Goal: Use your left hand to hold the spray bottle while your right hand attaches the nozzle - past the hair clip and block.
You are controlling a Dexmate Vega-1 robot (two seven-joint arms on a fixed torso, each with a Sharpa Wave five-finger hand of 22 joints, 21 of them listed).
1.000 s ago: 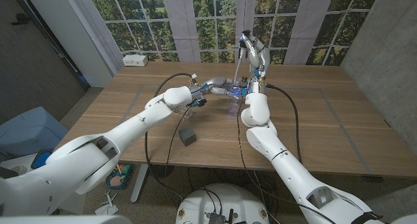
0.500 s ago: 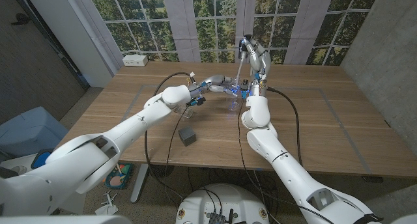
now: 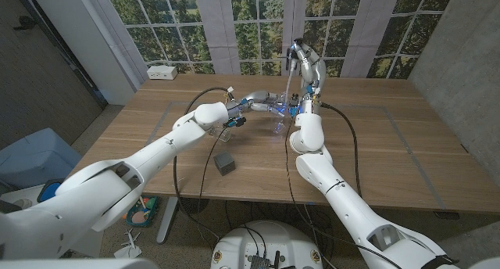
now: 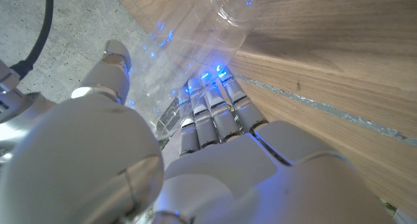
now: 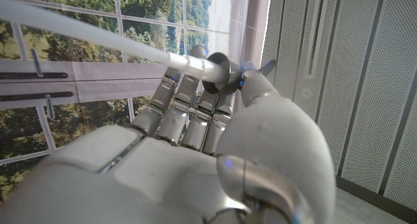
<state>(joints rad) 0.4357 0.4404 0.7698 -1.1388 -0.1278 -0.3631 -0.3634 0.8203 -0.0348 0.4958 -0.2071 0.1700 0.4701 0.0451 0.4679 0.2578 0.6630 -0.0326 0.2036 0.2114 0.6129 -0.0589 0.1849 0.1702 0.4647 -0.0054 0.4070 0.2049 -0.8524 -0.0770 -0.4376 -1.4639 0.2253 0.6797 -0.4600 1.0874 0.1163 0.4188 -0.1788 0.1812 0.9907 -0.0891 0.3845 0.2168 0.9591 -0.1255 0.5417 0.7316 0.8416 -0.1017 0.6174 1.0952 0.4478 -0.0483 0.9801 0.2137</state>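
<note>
Two hands are raised over the far middle of the table point(image 3: 375, 156). The bottle point(image 3: 279, 120), clear plastic, is gripped by the left hand point(image 3: 262, 102) and held tilted just above the wood; in the left wrist view the fingers point(image 4: 215, 113) are seen wrapped round the bottle point(image 4: 195, 35), thumb on the other side, closed base pointing away. The nozzle point(image 3: 295, 50) is held well above the bottle by the right hand point(image 3: 308, 66), its white dip tube point(image 3: 287, 85) hanging down toward the bottle mouth. In the right wrist view the fingers point(image 5: 189, 107) are closed round the nozzle's dark collar point(image 5: 218, 71), the tube point(image 5: 85, 32) running out across the window. A grey block point(image 3: 225, 163) is seen on the near side of the table, well apart from the hands. A small dark item beside the left forearm, possibly the clip point(image 3: 231, 125), cannot be made out clearly.
</note>
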